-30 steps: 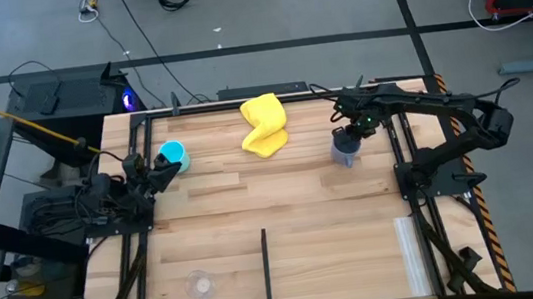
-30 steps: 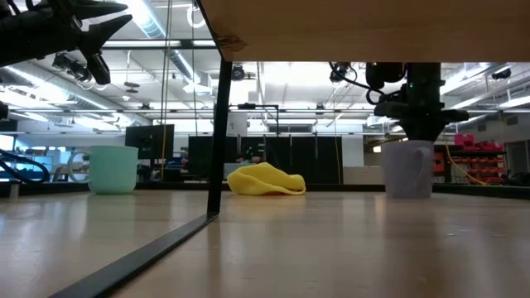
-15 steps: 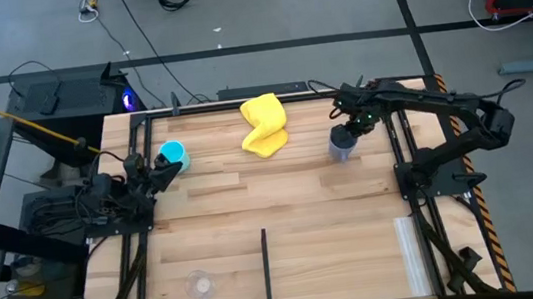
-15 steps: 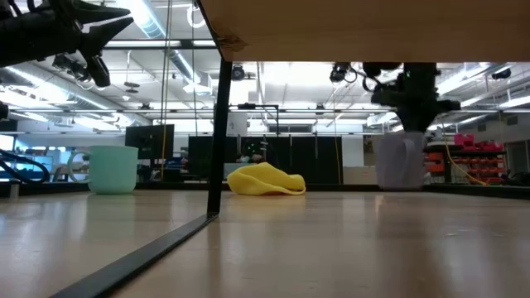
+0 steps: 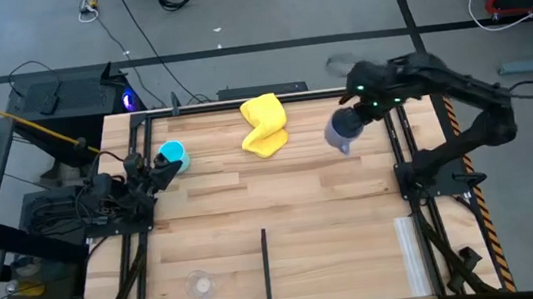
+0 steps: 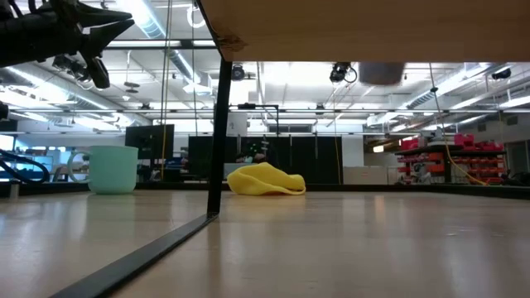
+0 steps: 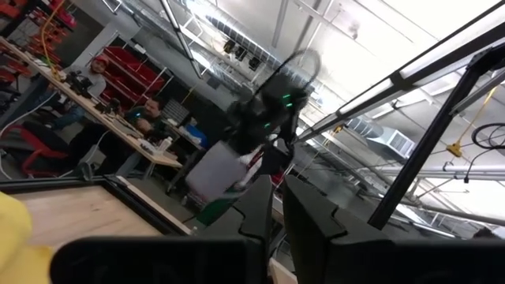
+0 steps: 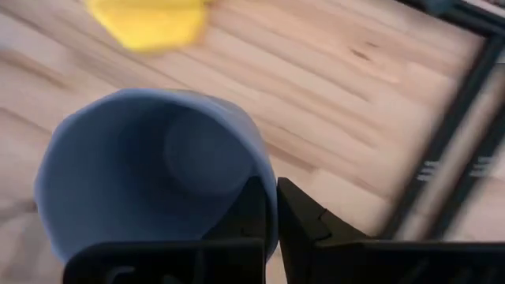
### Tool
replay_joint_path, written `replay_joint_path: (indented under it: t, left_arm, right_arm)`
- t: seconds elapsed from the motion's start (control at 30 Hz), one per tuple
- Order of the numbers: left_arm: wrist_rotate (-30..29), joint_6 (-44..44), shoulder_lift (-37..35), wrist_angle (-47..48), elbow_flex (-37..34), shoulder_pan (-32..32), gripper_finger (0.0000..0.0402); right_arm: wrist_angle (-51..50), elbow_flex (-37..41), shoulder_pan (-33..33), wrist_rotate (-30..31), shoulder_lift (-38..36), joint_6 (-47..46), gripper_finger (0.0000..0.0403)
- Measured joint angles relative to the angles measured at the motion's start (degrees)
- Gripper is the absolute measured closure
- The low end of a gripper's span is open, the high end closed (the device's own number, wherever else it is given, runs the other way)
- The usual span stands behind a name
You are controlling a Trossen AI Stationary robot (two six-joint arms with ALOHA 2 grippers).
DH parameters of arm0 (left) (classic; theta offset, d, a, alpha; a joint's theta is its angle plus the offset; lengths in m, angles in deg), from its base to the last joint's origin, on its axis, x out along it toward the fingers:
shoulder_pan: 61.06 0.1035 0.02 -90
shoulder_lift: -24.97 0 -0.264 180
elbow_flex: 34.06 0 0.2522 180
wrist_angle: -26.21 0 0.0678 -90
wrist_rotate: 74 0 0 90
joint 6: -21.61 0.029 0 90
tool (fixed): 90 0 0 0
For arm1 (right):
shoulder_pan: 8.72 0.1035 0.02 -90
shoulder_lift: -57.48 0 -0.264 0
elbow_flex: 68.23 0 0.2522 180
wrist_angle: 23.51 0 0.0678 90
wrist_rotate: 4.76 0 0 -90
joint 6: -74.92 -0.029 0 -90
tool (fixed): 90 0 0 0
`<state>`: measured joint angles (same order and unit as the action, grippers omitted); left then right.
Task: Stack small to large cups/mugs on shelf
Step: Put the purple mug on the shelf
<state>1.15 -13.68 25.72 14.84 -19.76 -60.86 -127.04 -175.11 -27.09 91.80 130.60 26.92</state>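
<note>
Left jaws (image 5: 161, 171): parked at the bench (image 5: 286, 228) edge, just beside the bright-blue handled ceramic mug (image 5: 174, 156); appeared together.
Small clear glass cup (image 5: 199, 285): stood near the front edge.
Right jaws (image 5: 352, 120): clamped on the rim of the grey-blue handled ceramic mug (image 5: 339, 133), lifted clear.
Risk: a one-wall pinch might let it swing or slip.

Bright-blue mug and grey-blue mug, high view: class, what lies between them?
The yellow cloth lies between the bright-blue mug and grey-blue mug.

Yellow cloth (image 5: 264, 126) crumpled at table's (image 5: 305, 226) far edge; black divider strip (image 5: 266, 268) near front.
</note>
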Motion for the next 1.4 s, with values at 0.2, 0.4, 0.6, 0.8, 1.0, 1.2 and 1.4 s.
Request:
replay_joint_path:
  t: [0.2, 0.4, 0.6, 0.8, 1.0, 1.2, 1.4]
  left_arm:
    - [0.02, -0.07, -0.02, 0.72, 0.0, 0.0, 0.0365]
    - [0.02, -0.05, -0.02, 0.71, 0.0, -0.01, 0.0369]
    - [0.02, -0.07, -0.02, 1.49, 0.0, -0.01, 0.0367]
    - [0.02, -0.11, -0.01, 1.51, 0.0, 0.0, 0.0377]
    - [0.02, -0.26, -0.02, 1.51, 0.0, 0.0, 0.0377]
    - [0.02, -0.86, -0.02, 1.51, 0.0, -0.01, 0.0383]
    - [0.04, -1.62, -0.02, 2.22, 0.0, 0.0, 0.0383]
  right_arm:
    - [-0.23, -7.16, 12.64, -2.42, -0.29, -11.72, 0.039]
    - [-0.34, -7.8, 30.64, -3.78, -0.03, -27.17, 0.039]
    - [-0.34, -7.8, 46.42, -1.05, 2.36, -41.77, 0.039]
    - [-0.3, -7.8, 56.53, 1.25, 7.7, -51.97, 0.039]
    - [-0.21, -7.78, 63.53, 0.15, 14.06, -57.73, 0.039]
    - [-0.21, -7.78, 69.87, -3.1, 16.56, -67.24, 0.039]
    - [-0.16, -7.67, 75.04, -4.49, 17.34, -76.81, 0.039]
